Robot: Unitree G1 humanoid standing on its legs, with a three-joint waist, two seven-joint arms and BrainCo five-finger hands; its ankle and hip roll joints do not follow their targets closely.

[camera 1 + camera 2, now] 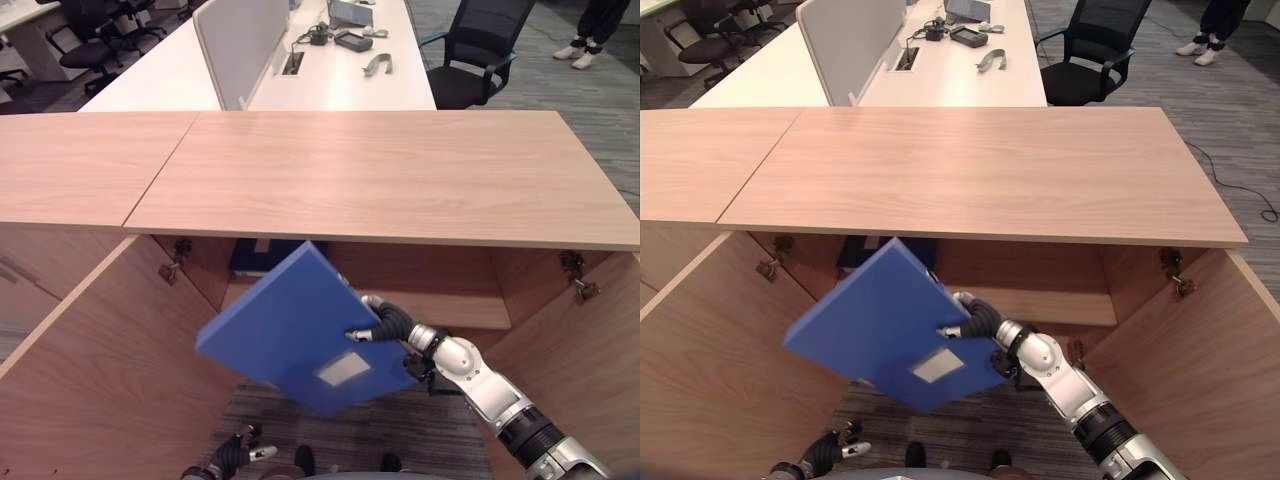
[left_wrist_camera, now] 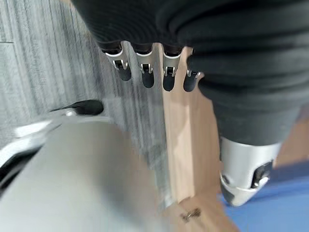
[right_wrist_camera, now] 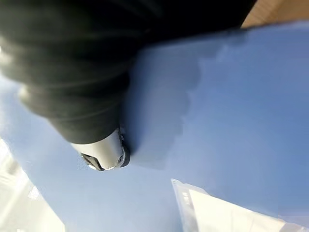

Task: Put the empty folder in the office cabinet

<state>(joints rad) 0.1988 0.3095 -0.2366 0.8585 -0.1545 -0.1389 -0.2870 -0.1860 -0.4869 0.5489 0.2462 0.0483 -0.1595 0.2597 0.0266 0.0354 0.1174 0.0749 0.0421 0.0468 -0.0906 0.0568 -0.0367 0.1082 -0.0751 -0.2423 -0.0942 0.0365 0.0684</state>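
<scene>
- The blue folder hung in the air just in front of the open cabinet, below the front edge of the cabinet's wooden top and between its two swung-out doors.
- The right hand held the folder at the edge facing away from the cabinet's left door, the thumb pressed on the broad blue face near the pale label. The fingers behind the folder were hidden, so the grip read as a pinch mainly from the thumb.
- The folder was tilted: its long axis ran on a slant, one corner pointing up toward the cabinet's top edge and the opposite corner down toward the floor. Its broad face looked up and outward, away from the cabinet's inside.
- The cabinet's shelf lay behind and slightly past the folder. In my judgement the coming move turned on this: the folder had to be levelled or stood straight, then pushed forward under the top.
- The right arm reached up toward the cabinet from low on the side of its right door, the wrist bent toward the opening.
- The left hand hung low by the cabinet's left door, well apart from the folder, its fingers loosely extended and holding nothing.
- The right hand was clearly the one placed to finish the job.
</scene>
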